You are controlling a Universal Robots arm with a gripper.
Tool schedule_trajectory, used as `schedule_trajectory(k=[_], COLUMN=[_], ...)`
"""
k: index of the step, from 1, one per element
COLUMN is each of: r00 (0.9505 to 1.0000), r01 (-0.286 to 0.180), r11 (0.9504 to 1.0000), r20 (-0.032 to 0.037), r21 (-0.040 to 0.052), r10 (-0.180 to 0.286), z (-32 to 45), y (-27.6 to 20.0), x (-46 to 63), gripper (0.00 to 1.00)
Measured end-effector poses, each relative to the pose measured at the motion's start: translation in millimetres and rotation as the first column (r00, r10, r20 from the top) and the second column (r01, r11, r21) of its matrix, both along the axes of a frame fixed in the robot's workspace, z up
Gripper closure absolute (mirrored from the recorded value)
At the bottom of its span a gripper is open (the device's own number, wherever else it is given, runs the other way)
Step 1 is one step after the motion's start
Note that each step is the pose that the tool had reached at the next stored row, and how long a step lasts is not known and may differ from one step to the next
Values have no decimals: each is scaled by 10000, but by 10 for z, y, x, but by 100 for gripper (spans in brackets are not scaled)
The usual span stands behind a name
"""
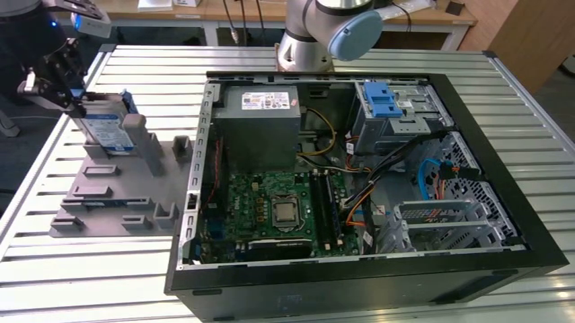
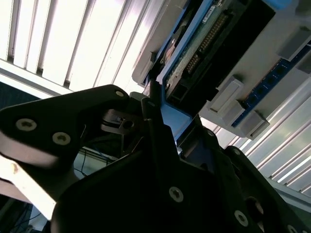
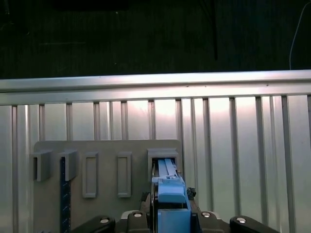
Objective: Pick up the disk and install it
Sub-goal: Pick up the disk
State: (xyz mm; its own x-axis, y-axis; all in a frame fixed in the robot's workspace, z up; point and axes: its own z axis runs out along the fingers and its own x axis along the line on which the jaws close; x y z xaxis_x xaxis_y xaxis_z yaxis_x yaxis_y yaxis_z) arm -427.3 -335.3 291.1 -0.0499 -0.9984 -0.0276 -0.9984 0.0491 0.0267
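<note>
Two fingers (image 2: 156,128) of the gripper (image 1: 70,101) are closed on the blue rail at one end of the disk (image 1: 106,129). In the second wrist view the rail sits pinched between them, and the disk's connector edge and circuit board run away from the pads.

The disk stands on edge at a slot of the grey fixture (image 1: 108,202), at the exterior view's left. In the first wrist view its rail lines up with the slot's mouth. Whether the lower edge is seated or just clear of the slot cannot be told.

The fixture lies flat on the slatted table (image 1: 81,269), beside the open case (image 1: 359,286). Inside the case two drive cages are visible: the far cage (image 1: 409,111), which carries a blue latch, and the near cage (image 1: 440,222) of bare metal. Which one takes the disk cannot be told.

Step in hand, as judged: pick-up — grasp made, installation not begun.

The next move, as judged, calls for:
1. A pull straight along the slot; a tilted pull could bind the rails against the fixture's posts.
2. A firm hold — the grip is at one end only, so the disk may swing.
3. Clearance over the case wall and the loose cables (image 1: 400,155) before any descent
</note>
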Motion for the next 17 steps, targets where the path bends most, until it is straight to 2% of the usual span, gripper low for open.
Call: schedule_trajectory(k=[10,12,13,17], r00=[9998,9998,9998,9998], r01=[-181,-182,-182,-182], r11=[9998,9998,9998,9998], r20=[-1,-1,1,-1], r21=[-26,-27,-26,-26], r10=[181,182,182,182], z=[0,1,1,18], y=[-14,-14,-14,-14], x=[0,0,0,0], gripper=[64,62,56,56])
